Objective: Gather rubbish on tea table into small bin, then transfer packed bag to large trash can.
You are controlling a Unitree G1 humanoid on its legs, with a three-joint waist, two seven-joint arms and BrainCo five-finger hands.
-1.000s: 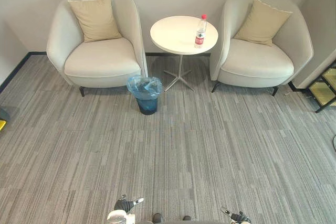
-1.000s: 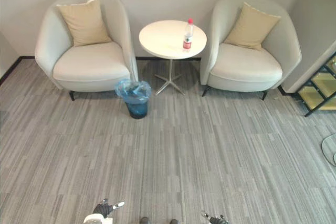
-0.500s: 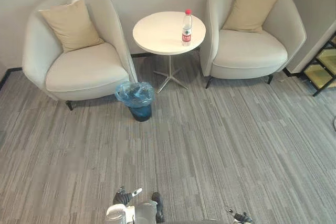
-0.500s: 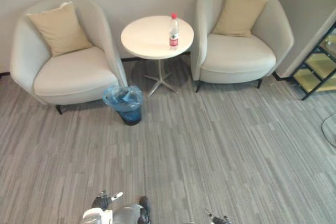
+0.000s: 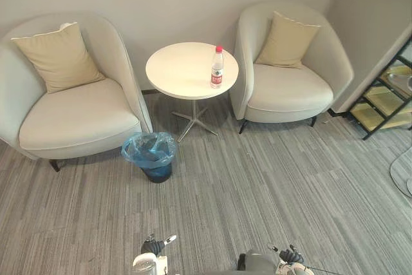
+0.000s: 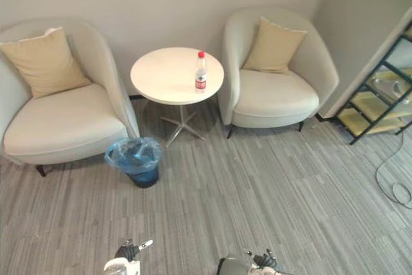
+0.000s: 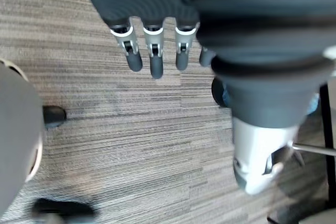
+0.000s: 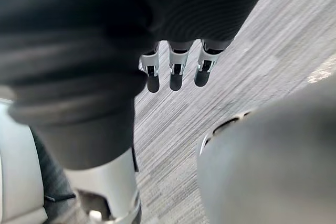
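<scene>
Hanging slack and empty: left robot hand (image 7: 152,59), right robot hand (image 8: 176,74). Upright bottle (image 5: 217,67) is standing at 3 o'clock on the surface (image 5: 177,72) (near its rim); a clumsy reach risks toppling it floorward, missing the bin (image 5: 149,156).

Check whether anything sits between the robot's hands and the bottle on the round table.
Nothing visible does. Bare carpet runs from the left hand and right hand, both open and low, to the table where the bottle stands. The blue-bagged bin sits left of that path, by the left armchair.
</scene>
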